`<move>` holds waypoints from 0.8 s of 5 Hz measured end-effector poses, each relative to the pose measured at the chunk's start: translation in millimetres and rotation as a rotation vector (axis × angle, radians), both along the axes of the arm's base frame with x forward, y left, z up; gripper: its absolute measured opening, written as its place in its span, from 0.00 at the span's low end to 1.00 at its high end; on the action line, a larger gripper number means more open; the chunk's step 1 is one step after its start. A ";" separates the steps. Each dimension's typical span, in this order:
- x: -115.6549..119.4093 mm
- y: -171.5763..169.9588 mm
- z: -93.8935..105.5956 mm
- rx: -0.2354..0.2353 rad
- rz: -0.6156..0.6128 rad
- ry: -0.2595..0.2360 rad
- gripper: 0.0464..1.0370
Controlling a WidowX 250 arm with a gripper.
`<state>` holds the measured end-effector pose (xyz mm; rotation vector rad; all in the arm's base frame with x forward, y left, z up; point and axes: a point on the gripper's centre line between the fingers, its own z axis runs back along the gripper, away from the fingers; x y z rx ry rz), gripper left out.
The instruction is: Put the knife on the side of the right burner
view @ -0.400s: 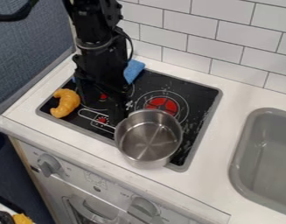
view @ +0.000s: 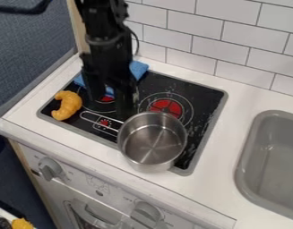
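The knife cannot be told apart from the dark shapes around the gripper, so its exact place is unclear. The black 2-finger gripper (view: 111, 107) hangs over the left burner (view: 106, 99), a red-centred ring on the black glass stovetop (view: 199, 96). Its 2 jaws stand well apart, with blue and red visible between them, and nothing held can be made out there. That wide gap and low position would suit closing around a slim thing, if the knife lies beneath.

The right burner (view: 166, 107), also red-centred, is the goal. Just in front of it sits a silver metal pot (view: 151, 143), which narrows the room on that side; a blade set down there could knock its rim, so a flat, slow release seems wise. A blue cloth (view: 138, 70) lies behind the gripper and could snag. The golden-orange toy croissant (view: 67, 105) rests by the stovetop's left edge, probably no hindrance. Farther right is a grey sink (view: 274, 165).
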<state>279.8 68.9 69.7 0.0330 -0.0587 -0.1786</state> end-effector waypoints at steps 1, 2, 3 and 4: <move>41.6 32.0 6.5 0.060 0.089 -0.062 0.96; 67.8 52.6 -4.4 0.106 0.175 -0.059 0.96; 85.9 62.3 -22.2 0.123 0.220 -0.030 0.96; 90.1 65.3 -29.7 0.132 0.231 -0.007 0.96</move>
